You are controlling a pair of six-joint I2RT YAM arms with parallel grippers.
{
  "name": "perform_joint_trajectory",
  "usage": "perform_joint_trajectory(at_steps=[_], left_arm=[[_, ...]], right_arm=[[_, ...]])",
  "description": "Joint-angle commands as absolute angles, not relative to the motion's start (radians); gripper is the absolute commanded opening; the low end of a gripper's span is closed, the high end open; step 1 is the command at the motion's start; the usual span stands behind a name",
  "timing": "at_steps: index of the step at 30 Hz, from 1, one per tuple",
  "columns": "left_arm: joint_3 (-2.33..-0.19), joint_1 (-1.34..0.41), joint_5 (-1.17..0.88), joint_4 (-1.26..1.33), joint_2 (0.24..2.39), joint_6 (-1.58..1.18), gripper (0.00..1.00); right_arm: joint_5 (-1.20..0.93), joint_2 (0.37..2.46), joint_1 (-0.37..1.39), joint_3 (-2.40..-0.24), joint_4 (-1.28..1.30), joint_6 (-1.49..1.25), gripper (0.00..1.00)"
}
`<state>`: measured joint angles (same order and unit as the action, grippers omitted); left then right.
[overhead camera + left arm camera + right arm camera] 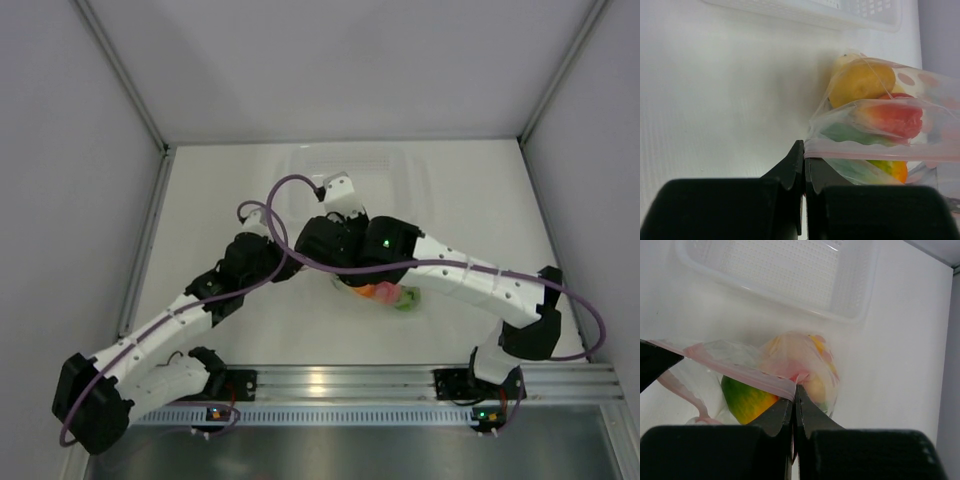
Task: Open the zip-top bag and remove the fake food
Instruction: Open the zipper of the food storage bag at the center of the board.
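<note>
- Pink-red zip strip (865, 152) is where both claws have hold: it runs taut between them, along the top edge of the zip-top bag (840, 120).
- Left claw (803, 152) is pressed together with no gap between its black tips, pinching the very end of the strip at the bag's corner. From its own camera the rest of the bag spreads away to the right of the tips.
- Right claw (794, 392) is likewise clamped tight, nipping the strip further along. In its view the strip slants up and to the left from the tips, and the bag's belly bulges just beyond and above them.
- Fake food (860, 82) sits inside the open bag: a yellow piece uppermost in the left wrist view, a red one under it, green pieces near the strip and an orange-and-green one lowest.
- Seen from above, the two arms (470, 275) meet over the middle of the white worktop (715, 100). The bag shows just beneath the right arm's wrist, and both claws are hidden under the wrists there.
- Whether the bag's bottom touches the worktop or hangs clear of it, I cannot tell.
- A clear rectangular tub (790, 275) stands on the worktop beyond the bag, apart from it, towards the far wall.
</note>
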<state>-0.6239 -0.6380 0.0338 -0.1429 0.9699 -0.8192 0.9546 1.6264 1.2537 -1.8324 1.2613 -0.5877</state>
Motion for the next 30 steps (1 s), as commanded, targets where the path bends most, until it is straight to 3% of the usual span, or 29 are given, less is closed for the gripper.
perform_joint_trajectory(at_steps=[1,6,8,9,11,17,22,27,30], left_arm=[[-0.563,-0.574,0.049,-0.249,0.97,-0.767,0.0],[-0.566,-0.574,0.005,-0.256,0.894,-0.762,0.01],[-0.569,-0.574,0.005,-0.265,0.841,-0.762,0.18],[-0.581,-0.574,-0.041,-0.282,0.825,-0.758,0.4],[-0.604,-0.574,-0.06,-0.305,0.792,-0.747,0.54],[-0.73,-0.574,-0.109,-0.376,0.697,-0.736,0.56],[-0.848,-0.577,-0.144,-0.365,0.704,-0.827,0.47],[-0.844,-0.635,-0.15,-0.244,0.752,-0.972,0.53],[-0.88,-0.754,-0.05,-0.224,0.819,-0.97,0.55]], right_arm=[[1.118,1.61,1.246,-1.89,1.493,-0.584,0.0],[1.078,1.727,1.227,-1.896,1.465,-0.531,0.0],[1.075,1.766,1.226,-1.91,1.456,-0.526,0.0],[1.068,1.772,1.226,-1.913,1.433,-0.512,0.0],[1.055,1.766,1.224,-1.91,1.402,-0.486,0.0],[0.953,1.68,1.226,-1.806,1.244,-0.448,0.0],[0.917,1.618,1.233,-1.717,1.144,-0.477,0.0],[0.905,1.598,1.236,-1.671,1.083,-0.502,0.0],[0.914,1.591,1.238,-1.661,1.068,-0.515,0.0]])
